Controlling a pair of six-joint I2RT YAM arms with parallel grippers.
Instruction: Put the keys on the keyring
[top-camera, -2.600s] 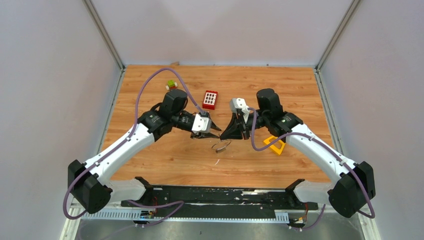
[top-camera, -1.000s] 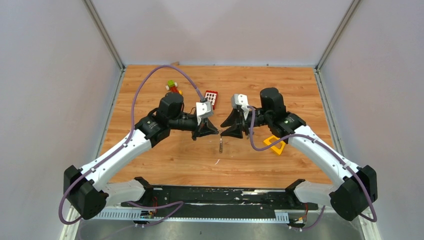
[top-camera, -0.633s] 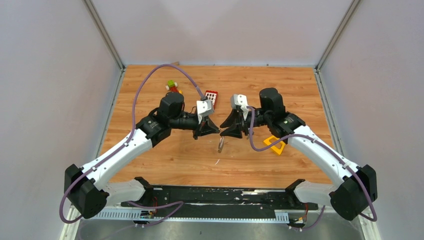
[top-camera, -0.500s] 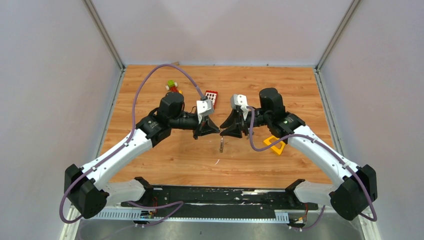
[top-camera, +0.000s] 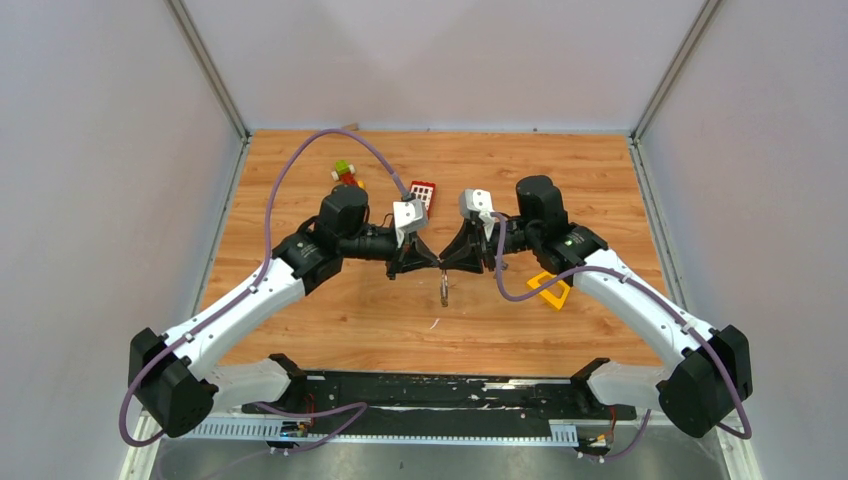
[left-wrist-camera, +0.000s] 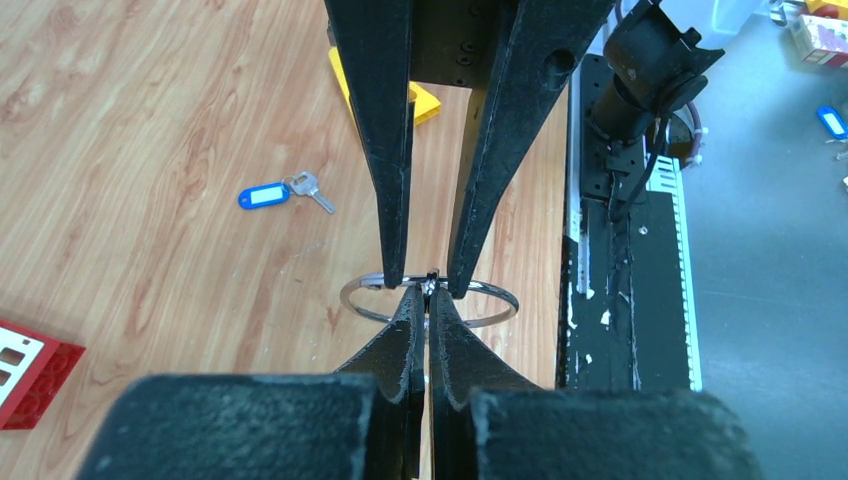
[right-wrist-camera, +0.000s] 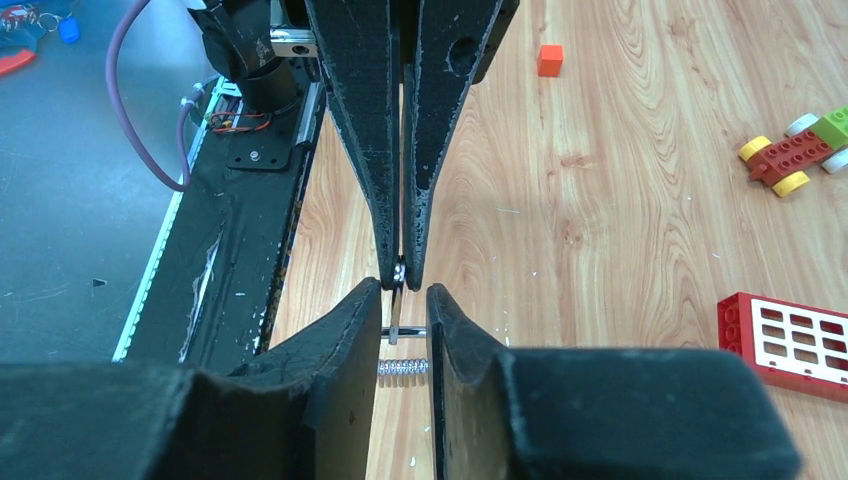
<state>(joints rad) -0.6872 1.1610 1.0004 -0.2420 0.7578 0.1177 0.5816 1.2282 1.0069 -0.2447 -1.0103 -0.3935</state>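
L gripper (left-wrist-camera: 428, 296): jaws pressed together, clamped on the wire of the keyring (top-camera: 443, 289) at its top, held up over the middle of the table (top-camera: 380, 320)
R gripper (right-wrist-camera: 403, 296): jaws apart w/ a narrow gap, one tip each side of the L tip & the ring wire; whether they touched the wire, couldn't tell
Arms: met tip to tip over table centre, L from the left, R from the right
Keyring: thin round silver wire ring, hung below the L jaws, off the wood; in L wrist view it showed as a flattened oval w/ the R fingers (left-wrist-camera: 385, 150) coming down onto its far arc; in R wrist view its wire & coil crossed the gap betw. the R tips
Key w/ blue tag (left-wrist-camera: 285, 192): small silver key, blue plastic tag w/ pale label strip on its head, lay flat on the wood, well apart from the ring, not on it
Silver coil (right-wrist-camera: 403, 367): small, spring-like, part of the keyring, hung in the air below the grippers
Red brick (top-camera: 422, 197): flat on the table just beyond the L wrist
Yellow triangular block (top-camera: 549, 290): on the table beside the R forearm
Toy car (top-camera: 345, 174): red, yellow & green bricks, far-left part of the table
Orange cube (right-wrist-camera: 549, 60): tiny, alone on the wood, well apart from the rest
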